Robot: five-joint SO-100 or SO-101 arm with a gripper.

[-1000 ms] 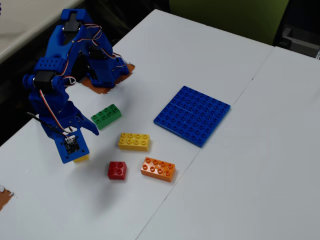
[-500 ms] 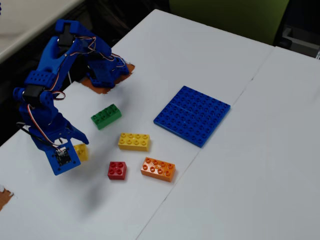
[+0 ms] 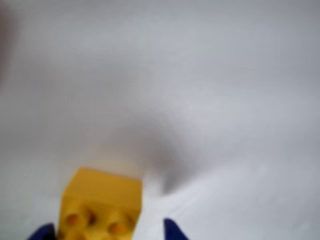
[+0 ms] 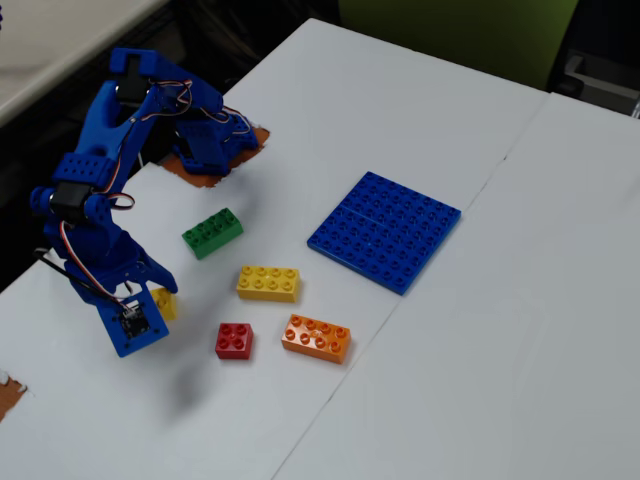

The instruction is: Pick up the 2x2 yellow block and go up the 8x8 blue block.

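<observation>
The 2x2 yellow block (image 3: pixel 100 207) shows blurred at the bottom of the wrist view, between the two blue fingertips of my gripper (image 3: pixel 107 231). It touches the left fingertip (image 3: pixel 44 232), and a strip of white table separates it from the right fingertip (image 3: pixel 172 231), so the jaws stand open around it. In the fixed view the block (image 4: pixel 166 304) peeks out right of my gripper (image 4: pixel 148 292) at the table's left. The 8x8 blue block (image 4: pixel 385 230) lies flat far to the right, apart from everything.
In the fixed view a green brick (image 4: pixel 212 232), a long yellow brick (image 4: pixel 268 283), a red brick (image 4: pixel 234 341) and an orange brick (image 4: pixel 316 338) lie between my gripper and the baseplate. The arm's base (image 4: pixel 210 150) stands at the back left, near the table's left edge.
The arm has leaned back to the left, and the wrist has shifted left and a little down. More of the yellow block now shows beside the gripper; the block has hardly shifted.
</observation>
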